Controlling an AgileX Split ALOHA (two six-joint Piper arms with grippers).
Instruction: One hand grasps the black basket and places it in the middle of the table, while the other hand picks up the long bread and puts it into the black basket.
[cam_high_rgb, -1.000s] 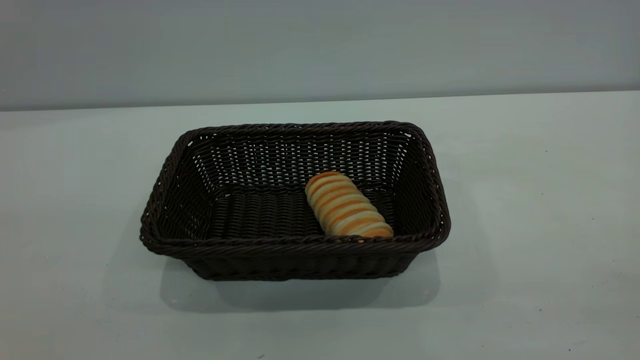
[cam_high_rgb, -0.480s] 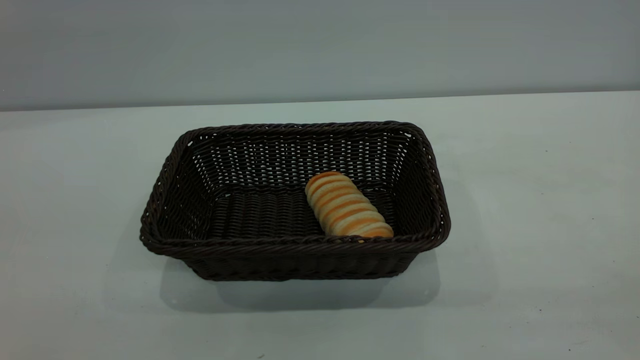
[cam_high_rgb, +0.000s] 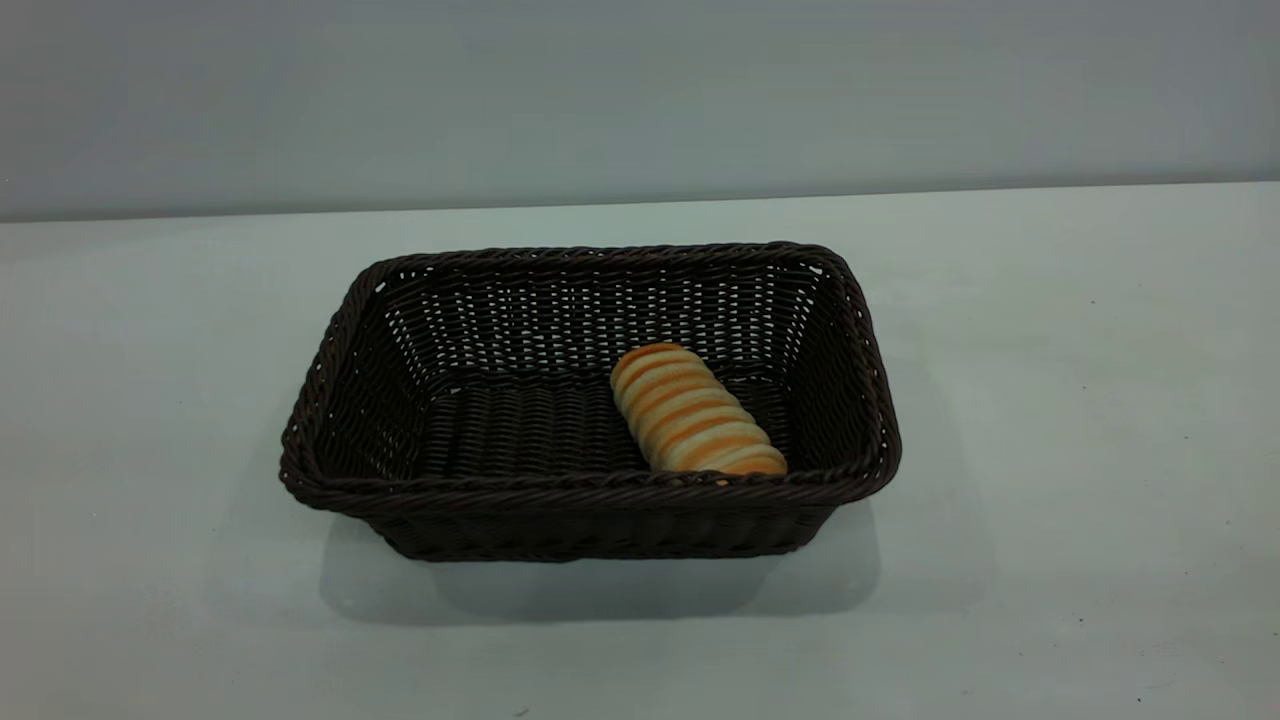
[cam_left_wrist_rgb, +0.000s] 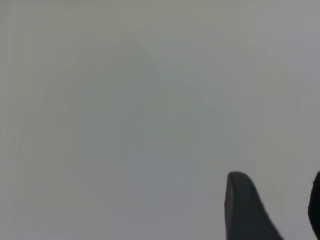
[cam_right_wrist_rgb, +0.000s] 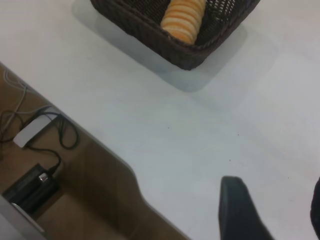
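Inside black basket (cam_high_rgb: 400, 350), long bread (cam_high_rgb: 692, 414), hands cropped

Ridged long bread (cam_high_rgb: 695, 412) inside black wicker basket (cam_high_rgb: 590, 490) mid-table (cam_high_rgb: 1050, 400)

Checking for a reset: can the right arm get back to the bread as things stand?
Probably yes. The right gripper is open, holds nothing and hangs over bare table off the basket. The bread lies uncovered inside it, near the wall facing that arm, and nothing stands between them.
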